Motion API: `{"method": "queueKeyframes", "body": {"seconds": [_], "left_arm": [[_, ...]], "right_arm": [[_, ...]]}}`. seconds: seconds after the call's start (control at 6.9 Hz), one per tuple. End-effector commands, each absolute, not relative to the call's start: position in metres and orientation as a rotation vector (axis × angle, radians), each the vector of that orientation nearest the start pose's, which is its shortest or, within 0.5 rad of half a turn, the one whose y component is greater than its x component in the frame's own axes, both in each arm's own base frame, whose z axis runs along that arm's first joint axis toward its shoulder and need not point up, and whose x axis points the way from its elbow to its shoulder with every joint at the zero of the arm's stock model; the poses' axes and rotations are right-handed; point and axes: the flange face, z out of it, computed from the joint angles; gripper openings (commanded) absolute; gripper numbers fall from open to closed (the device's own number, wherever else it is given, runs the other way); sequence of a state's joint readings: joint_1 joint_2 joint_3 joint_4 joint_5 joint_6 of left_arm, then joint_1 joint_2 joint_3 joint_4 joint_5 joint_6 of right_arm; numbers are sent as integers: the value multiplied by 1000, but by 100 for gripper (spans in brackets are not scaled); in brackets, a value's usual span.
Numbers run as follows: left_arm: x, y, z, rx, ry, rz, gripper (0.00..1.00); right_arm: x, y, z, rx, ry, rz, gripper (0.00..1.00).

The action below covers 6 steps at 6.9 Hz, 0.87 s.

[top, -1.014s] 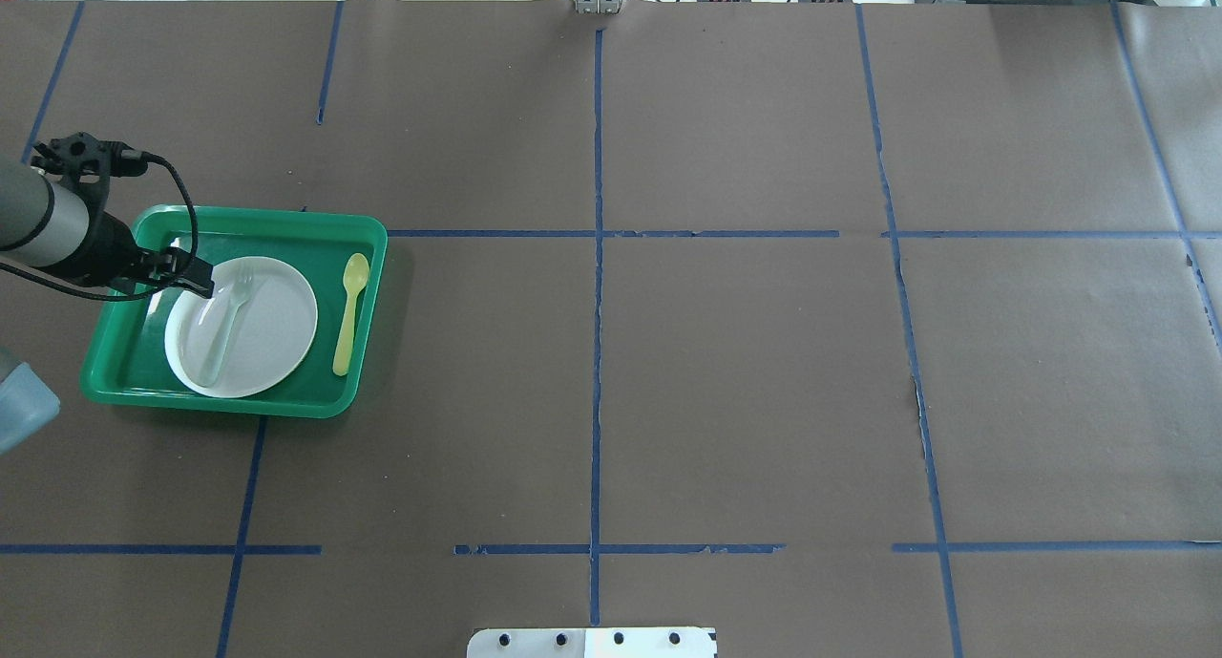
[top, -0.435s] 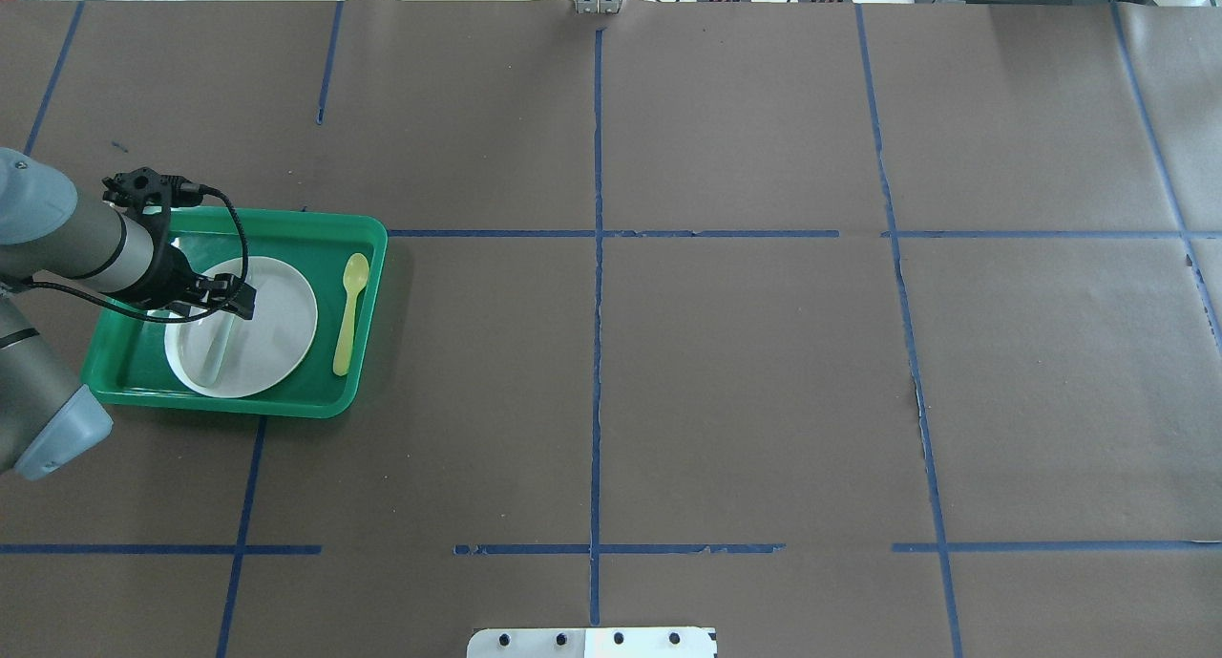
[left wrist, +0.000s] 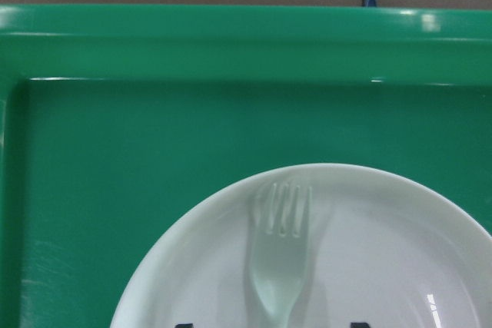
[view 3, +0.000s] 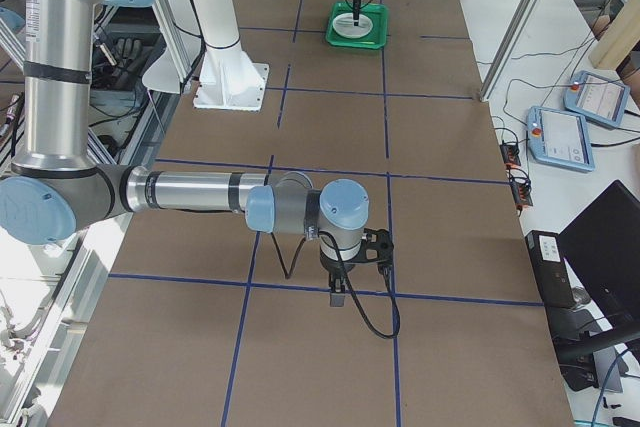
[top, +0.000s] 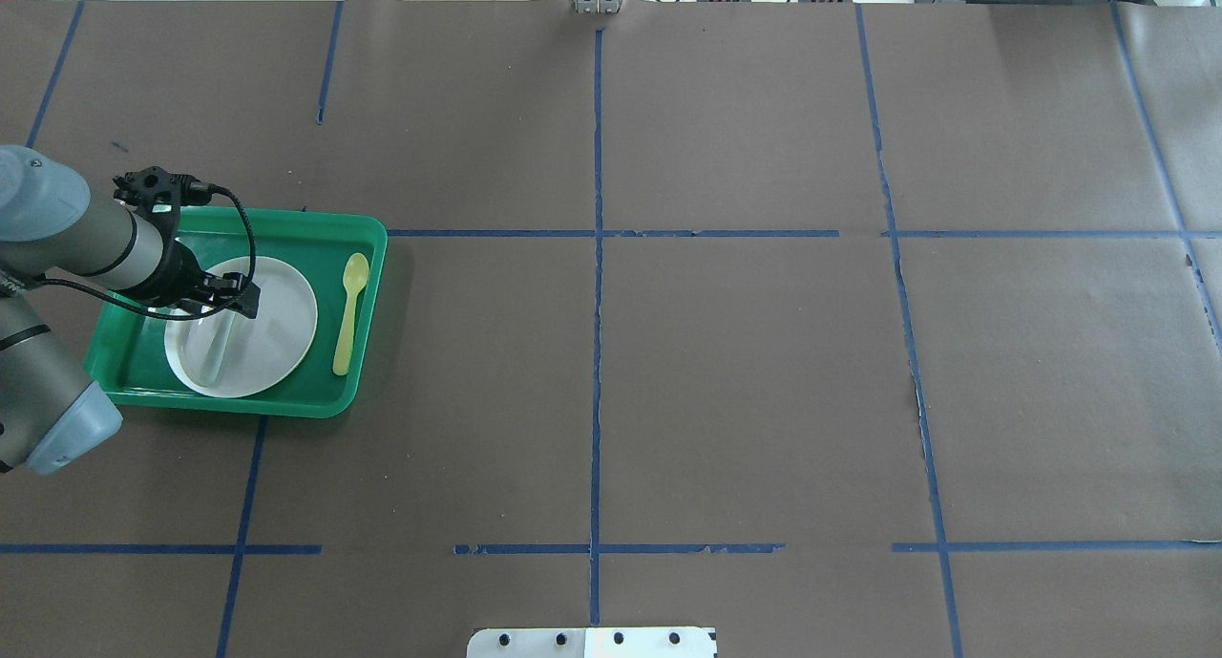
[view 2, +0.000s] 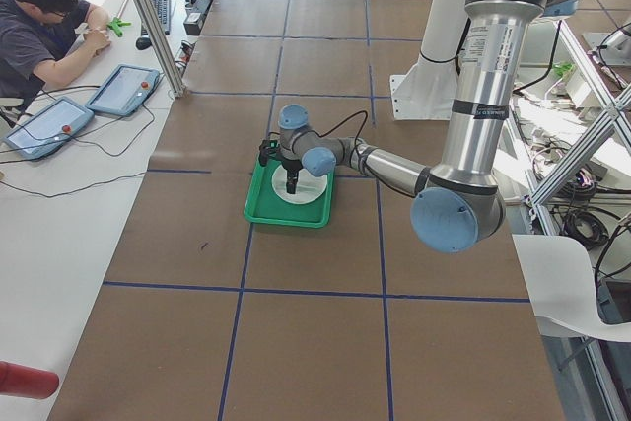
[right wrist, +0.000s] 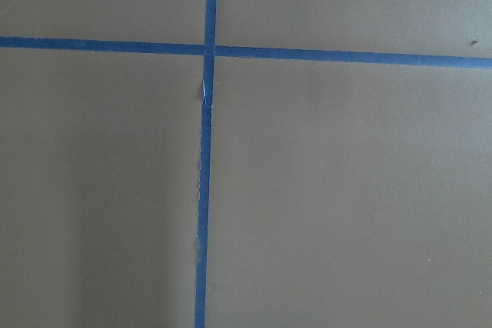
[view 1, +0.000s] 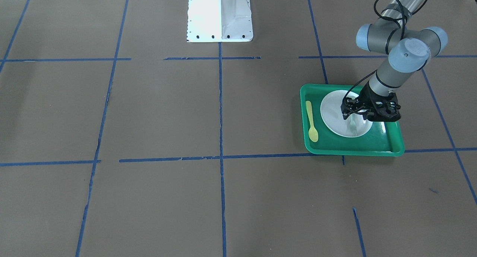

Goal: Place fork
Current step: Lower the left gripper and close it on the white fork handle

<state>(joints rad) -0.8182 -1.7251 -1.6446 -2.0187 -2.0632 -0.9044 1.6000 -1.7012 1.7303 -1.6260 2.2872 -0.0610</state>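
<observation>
The pale whitish fork (left wrist: 282,266) lies flat on the white plate (top: 282,319) inside the green tray (top: 286,221). Its tines point toward the tray's far rim. Its handle shows in the overhead view (top: 218,348) and its tines in the front view (view 1: 353,128). My left gripper (top: 237,300) hangs over the middle of the fork, open. Its two dark fingertips (left wrist: 181,325) stand either side of the handle at the bottom of the left wrist view. My right gripper (view 3: 338,297) shows only in the exterior right view, far from the tray, and I cannot tell its state.
A yellow spoon (top: 348,309) lies in the tray to the right of the plate. The tray's raised rim (view 1: 354,149) surrounds the plate. Brown paper with blue tape lines (top: 597,352) covers the table. The white robot base (view 1: 219,14) stands at the middle.
My left gripper has moved right from the tray's left side to over the fork on the plate. The fork, plate and spoon have not moved.
</observation>
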Motion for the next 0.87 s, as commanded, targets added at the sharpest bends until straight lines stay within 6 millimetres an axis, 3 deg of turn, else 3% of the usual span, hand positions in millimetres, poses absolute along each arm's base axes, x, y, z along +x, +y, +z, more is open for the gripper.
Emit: {"method": "queueKeyframes", "body": {"seconds": [0.0, 0.29, 0.43, 0.72], "left_arm": [[337, -481, 504, 91, 802, 25, 74], [338, -482, 506, 88, 800, 25, 74], [338, -482, 506, 88, 800, 25, 68], [338, -481, 505, 89, 801, 25, 25]], "right_arm": [[81, -432, 650, 7, -717, -21, 100], [81, -432, 650, 7, -717, -21, 100], [81, -432, 650, 7, -717, -21, 100], [81, -432, 650, 7, -717, -21, 100]]}}
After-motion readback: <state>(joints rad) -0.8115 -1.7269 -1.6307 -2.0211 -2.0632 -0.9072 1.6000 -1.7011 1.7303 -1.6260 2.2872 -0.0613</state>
